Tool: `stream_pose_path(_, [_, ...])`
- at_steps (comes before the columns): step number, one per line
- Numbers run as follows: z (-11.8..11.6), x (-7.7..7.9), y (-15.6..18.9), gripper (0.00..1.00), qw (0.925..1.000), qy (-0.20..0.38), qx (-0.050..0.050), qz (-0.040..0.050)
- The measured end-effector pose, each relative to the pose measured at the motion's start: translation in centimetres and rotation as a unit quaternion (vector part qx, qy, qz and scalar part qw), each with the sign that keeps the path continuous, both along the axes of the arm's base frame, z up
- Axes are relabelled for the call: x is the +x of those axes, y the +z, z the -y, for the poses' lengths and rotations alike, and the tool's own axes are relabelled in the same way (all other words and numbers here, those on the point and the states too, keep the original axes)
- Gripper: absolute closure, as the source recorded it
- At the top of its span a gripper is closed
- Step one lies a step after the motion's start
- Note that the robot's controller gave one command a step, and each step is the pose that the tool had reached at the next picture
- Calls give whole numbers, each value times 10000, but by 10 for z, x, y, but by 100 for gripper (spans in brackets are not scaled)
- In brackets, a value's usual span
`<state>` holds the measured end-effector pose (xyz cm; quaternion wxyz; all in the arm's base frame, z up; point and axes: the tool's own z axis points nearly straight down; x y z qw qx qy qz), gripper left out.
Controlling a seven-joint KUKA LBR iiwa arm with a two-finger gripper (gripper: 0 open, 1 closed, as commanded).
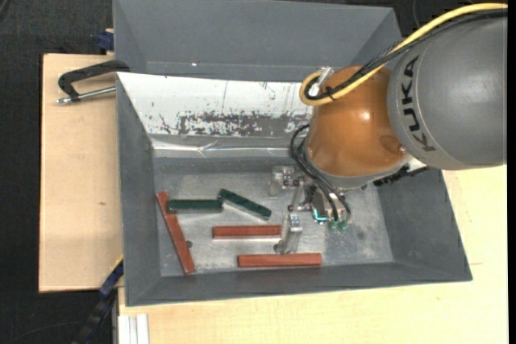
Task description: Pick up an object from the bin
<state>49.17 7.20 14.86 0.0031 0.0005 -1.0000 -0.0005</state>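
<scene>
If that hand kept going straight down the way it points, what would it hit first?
Probably the right end of the upper red-brown bar, lying just beside the hand; it might narrowly miss and meet the bin floor instead. Depth is hard to judge here.

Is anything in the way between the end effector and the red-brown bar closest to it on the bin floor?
Nothing visible. The end effector sits at the view's right end of the middle red-brown bar, with no object between them. A second red-brown bar lies close by, just below it in the view.
</scene>
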Motion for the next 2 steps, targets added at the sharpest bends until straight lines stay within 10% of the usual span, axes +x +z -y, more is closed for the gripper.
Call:
stream_pose_path(1, [-78, 23, -81, 0, 9985, -540, 12, 28])
stream_pose_path(2, [-74, 26, -75, 100, 9984, -565, 13, 68])
